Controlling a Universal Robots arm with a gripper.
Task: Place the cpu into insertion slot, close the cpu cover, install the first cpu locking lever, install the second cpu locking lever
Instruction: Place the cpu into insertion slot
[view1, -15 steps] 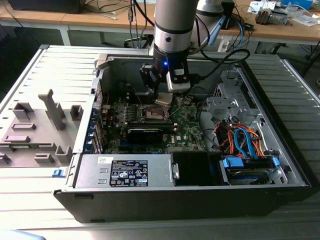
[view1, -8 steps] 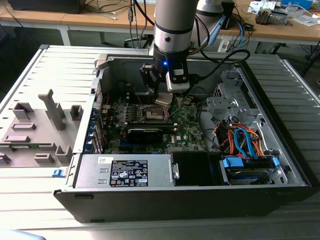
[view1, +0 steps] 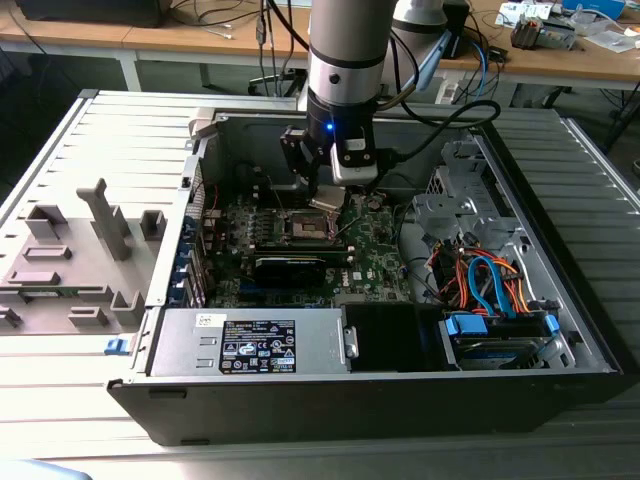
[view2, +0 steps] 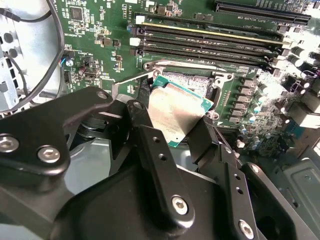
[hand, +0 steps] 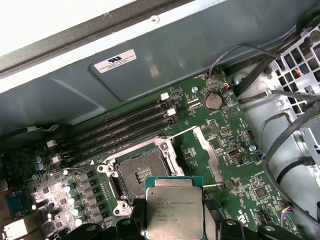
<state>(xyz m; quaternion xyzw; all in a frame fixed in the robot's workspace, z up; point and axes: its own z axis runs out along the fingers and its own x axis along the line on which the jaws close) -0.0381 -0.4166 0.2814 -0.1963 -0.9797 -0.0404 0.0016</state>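
Exterior view: the open case (view1: 350, 400) lies flat on the desk (view1: 60, 430). Nearest is the power supply (view1: 250, 345) along the near wall. Past it is the long black card (view1: 290, 266). Just far of that is the insertion slot (view1: 305, 228), mid-board. The drive cage (view1: 500, 300) and its cables sit toward the exterior view's right. The arm (view1: 345, 50) stands over the slot.

Jaws are pinching the cpu (view2: 175, 112) by two opposite edges, metal top up. The chip hangs above the slot, apart from it, not seated.

The slot is open, and the first wrist view shows its contact field bare. What reads as the cpu cover (hand: 207, 155) stands swung up along one side. A thin wire lever (hand: 180, 132) sits clear of the opening.

My read: the step in hand is the placement, early in the task.

Doing it well:
- Level first. In the second wrist view the chip looks tilted against the board. That could be camera angle, so check it.
- Square its edges to the slot rim and match the corner mark and edge notches. I can't read those here.
- Centre it over the opening while high, then go straight down. No sliding across the contacts.
- No push. It should drop inside the rim under its own weight.
- Keep the jaws off the raised cover and the lever on the way in.
- Let go only once all four edges sit flat inside the rim.

Main risk: a corner landing first and bending contacts.
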